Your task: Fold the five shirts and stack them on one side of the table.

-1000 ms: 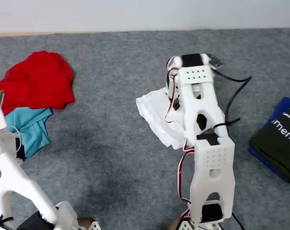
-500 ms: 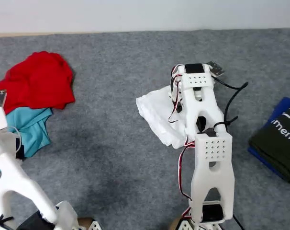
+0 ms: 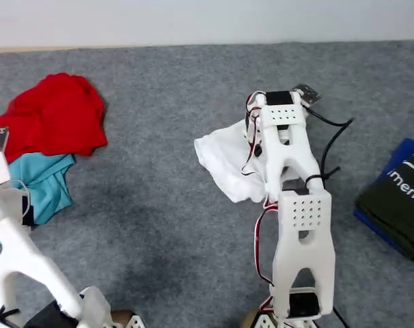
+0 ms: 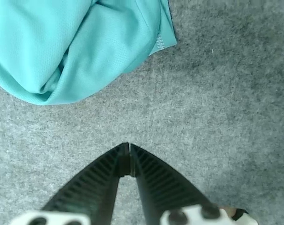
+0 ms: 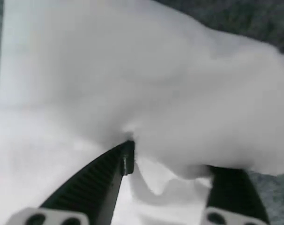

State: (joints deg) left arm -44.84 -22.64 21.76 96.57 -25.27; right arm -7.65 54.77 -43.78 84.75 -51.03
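Note:
A folded white shirt [image 3: 224,160] lies mid-table, and the right arm [image 3: 282,137] stands over its right side. In the right wrist view my right gripper [image 5: 175,171] is pressed into the white shirt [image 5: 132,70], open, with a bulge of cloth between its black fingers [image 5: 125,159]. A red shirt [image 3: 57,116] sits bunched at the far left, with a teal shirt [image 3: 46,181] just in front of it. My left gripper [image 4: 129,159] is shut and empty over bare carpet, a short way from the teal shirt [image 4: 76,47].
A folded dark shirt [image 3: 398,198] lies on a blue one [image 3: 406,152] at the right edge. Grey carpet [image 3: 152,219] covers the table. A black cable [image 3: 337,137] loops beside the right arm. The left arm [image 3: 16,253] rises at the front left.
The right arm's wrist has drawn back toward its base and lowered onto the white shirt, whose near edge has bunched up slightly. The left arm has stayed still.

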